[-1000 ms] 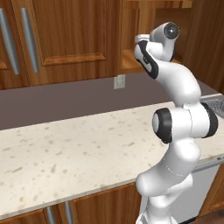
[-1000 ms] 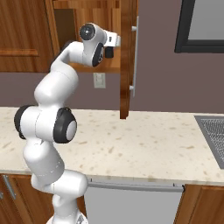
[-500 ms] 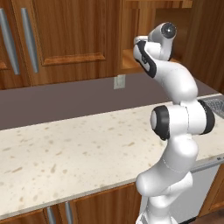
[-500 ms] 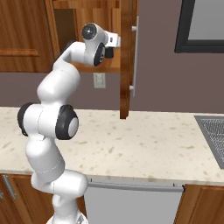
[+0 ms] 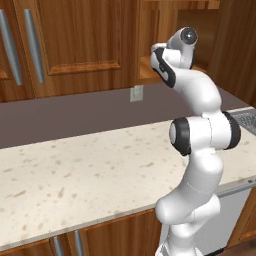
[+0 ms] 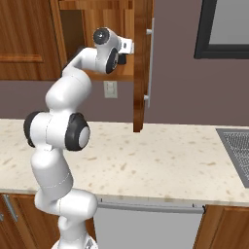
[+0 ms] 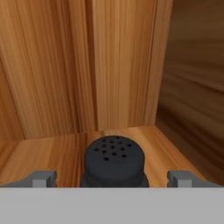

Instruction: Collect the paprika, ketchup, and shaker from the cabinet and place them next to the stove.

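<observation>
Reached a bit deeper into cabinet (image 6: 124, 53) since 1 s ago, gripper (image 7: 113, 178) spread w/ shaker (image 7: 113, 162) between fingertips on shelf, wood walls close behind & right.

Shaker (image 7: 113, 162) on cabinet (image 7: 52, 153) shelf, between gripper (image 7: 113, 178) fingertips.

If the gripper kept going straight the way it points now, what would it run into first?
Most likely the shaker, which sits centred between the open fingertips of the gripper. Past it stands the cabinet back wall; depth is hard to judge.
</observation>
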You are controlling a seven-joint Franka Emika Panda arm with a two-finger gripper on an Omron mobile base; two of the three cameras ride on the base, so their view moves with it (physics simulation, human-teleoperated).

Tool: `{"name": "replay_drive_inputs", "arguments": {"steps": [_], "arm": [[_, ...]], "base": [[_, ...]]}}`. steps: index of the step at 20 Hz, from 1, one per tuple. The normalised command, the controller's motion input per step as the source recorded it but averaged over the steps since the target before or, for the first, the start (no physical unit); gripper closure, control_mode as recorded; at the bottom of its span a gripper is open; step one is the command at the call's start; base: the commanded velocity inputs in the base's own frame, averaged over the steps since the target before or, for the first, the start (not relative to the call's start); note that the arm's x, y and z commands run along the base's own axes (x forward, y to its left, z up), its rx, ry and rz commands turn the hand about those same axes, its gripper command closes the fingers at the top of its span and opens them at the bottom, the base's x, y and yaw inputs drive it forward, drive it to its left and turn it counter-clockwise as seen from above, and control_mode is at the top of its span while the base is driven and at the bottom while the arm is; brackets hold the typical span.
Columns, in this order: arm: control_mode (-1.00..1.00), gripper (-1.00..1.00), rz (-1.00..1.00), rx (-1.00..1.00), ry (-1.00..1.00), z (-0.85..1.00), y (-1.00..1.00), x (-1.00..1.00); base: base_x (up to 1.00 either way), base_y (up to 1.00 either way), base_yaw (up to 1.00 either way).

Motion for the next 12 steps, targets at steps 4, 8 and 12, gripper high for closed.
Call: {"name": "replay_drive_inputs", "arguments": {"steps": [4,8,12], "arm": [[-1.00,1.00,0.00,0.00,0.05,-0.07,0.00,0.18],[-1.00,1.00,0.00,0.00,0.02,-0.02,0.00,0.11],[-1.00,1.00,0.00,0.00,0.01,-0.01,0.00,0.02]], "base": [[0.00,0.00,0.00],[0.00,0.00,0.00],[0.00,0.00,0.00]]}}
